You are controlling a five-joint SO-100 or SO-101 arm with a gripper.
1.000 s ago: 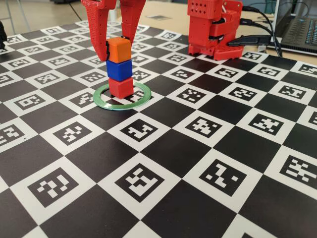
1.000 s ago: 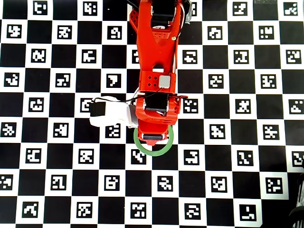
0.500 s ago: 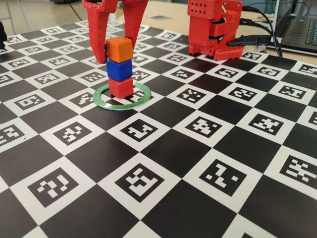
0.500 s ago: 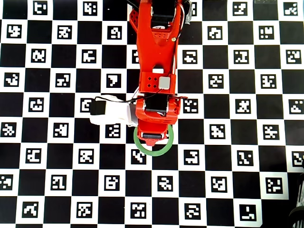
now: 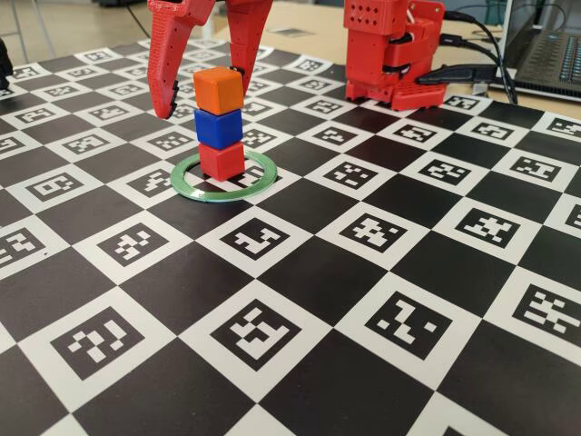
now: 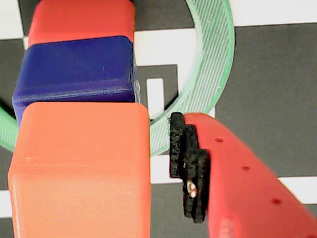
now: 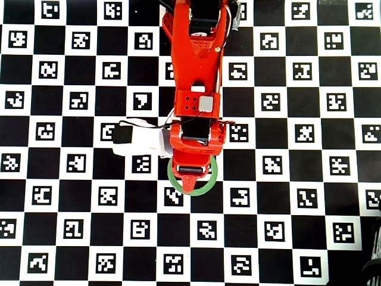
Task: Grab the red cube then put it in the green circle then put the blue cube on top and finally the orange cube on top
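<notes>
Spread wide, my red pincer (image 5: 201, 91) straddles the stack without touching it. I judge the task essentially done: the small matte red plastic cube (image 5: 221, 160) sits inside the thin light-green ring (image 5: 259, 183), toward the worktop's far edge, the deep-blue plastic cube (image 5: 218, 127) on it, the matte orange plastic cube (image 5: 218, 90) on top. Only withdrawing remains. All three have rounded edges and stack slightly askew.

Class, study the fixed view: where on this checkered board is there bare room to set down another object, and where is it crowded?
Free: the whole near half of the board, in front of the green circle, and the right side below the arm base. Crowded: the ring itself, holding the red cube, blue cube and orange cube, with the open gripper straddling them.
</notes>
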